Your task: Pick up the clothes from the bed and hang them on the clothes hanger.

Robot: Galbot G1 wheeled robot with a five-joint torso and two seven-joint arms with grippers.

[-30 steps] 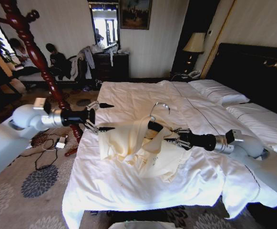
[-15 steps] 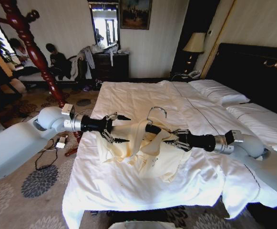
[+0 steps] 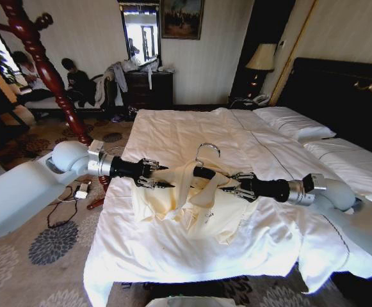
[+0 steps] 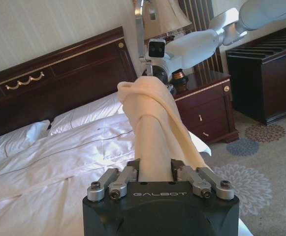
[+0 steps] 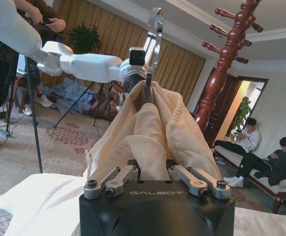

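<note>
My left gripper (image 3: 162,178): reaching in from my left over the bed, jaws drawn narrow on a fold of the cream shirt (image 3: 192,204); my wrist camera shows the cloth running straight up out from between the fingers (image 4: 120,181).
My right gripper (image 3: 232,185): coming in from my right, facing the left one across the garment, clamped on the shirt-draped end of the clothes hanger (image 3: 206,167).
Clothes hanger: between my two grippers, black shoulder bar mostly under cloth, silvery hook (image 3: 207,149) standing free above it.
Cream shirt: bunched over the hanger, its lower part spread on the quilt just below both grippers.
Bed (image 3: 173,256): white quilt under both arms; its near edge lies below my grippers, its left edge under my left forearm.
Open room: bare quilt beyond the hook toward the pillows (image 3: 293,121); carpet (image 3: 38,256) off the bed's left side.
Obstacles: red-brown wooden coat stand (image 3: 41,64) beside my left arm; dark headboard (image 3: 346,96) beyond my right arm.
</note>
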